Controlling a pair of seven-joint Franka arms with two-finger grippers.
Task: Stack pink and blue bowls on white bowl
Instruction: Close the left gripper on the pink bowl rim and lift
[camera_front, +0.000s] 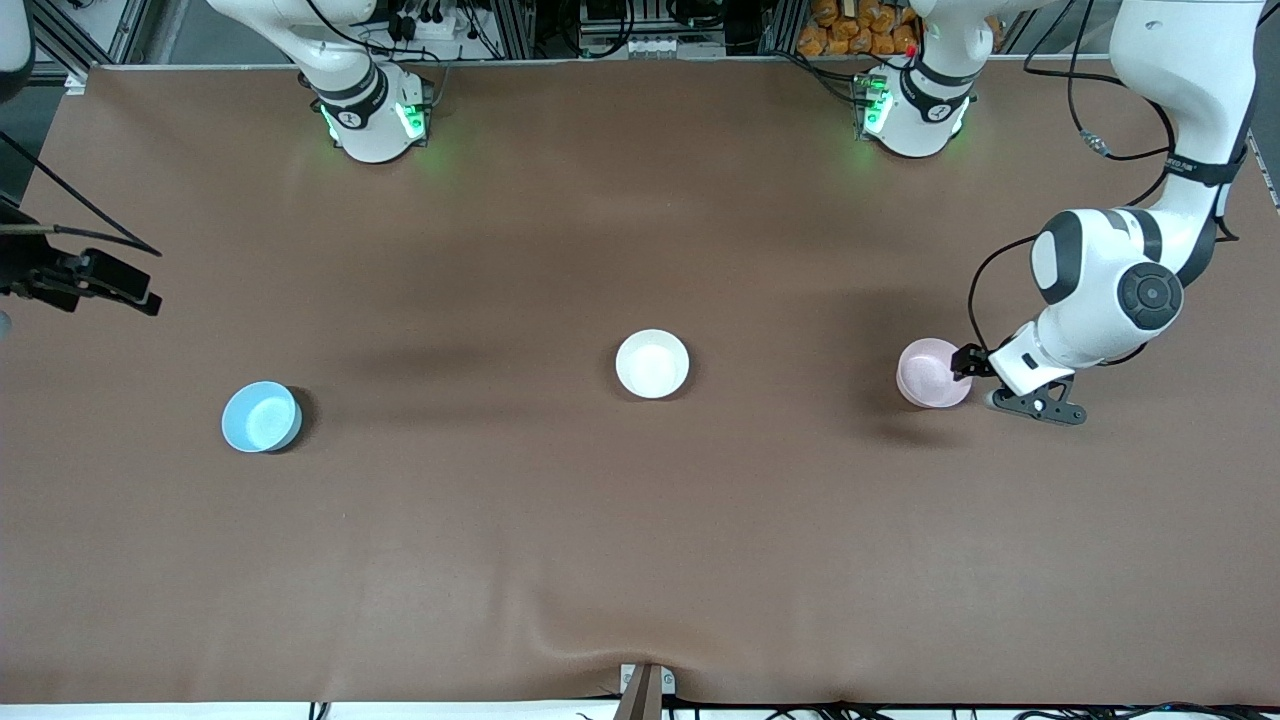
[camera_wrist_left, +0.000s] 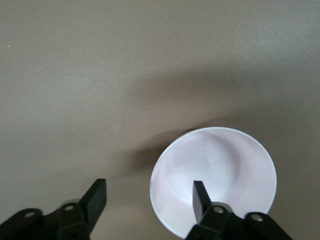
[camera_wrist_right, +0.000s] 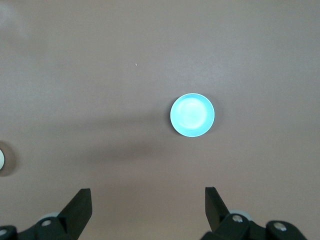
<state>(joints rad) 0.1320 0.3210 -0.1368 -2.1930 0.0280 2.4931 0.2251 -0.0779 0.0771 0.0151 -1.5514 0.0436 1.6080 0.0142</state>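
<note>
Left gripper (camera_wrist_left: 149, 200) is coming down to the pink bowl (camera_front: 932, 373) rim at the left arm's end of the table, fingers spread above it, so squeeze squarely before lifting toward the white bowl (camera_front: 652, 364); right gripper (camera_wrist_right: 148, 207) is waiting spread above the blue bowl (camera_front: 261, 417).

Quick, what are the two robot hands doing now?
Left gripper: open, above the pink bowl rim, not gripping.
Right gripper: open, empty.

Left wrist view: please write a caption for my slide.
Left gripper hovers with both fingers above the rim of the pink bowl on the brown table.
</note>
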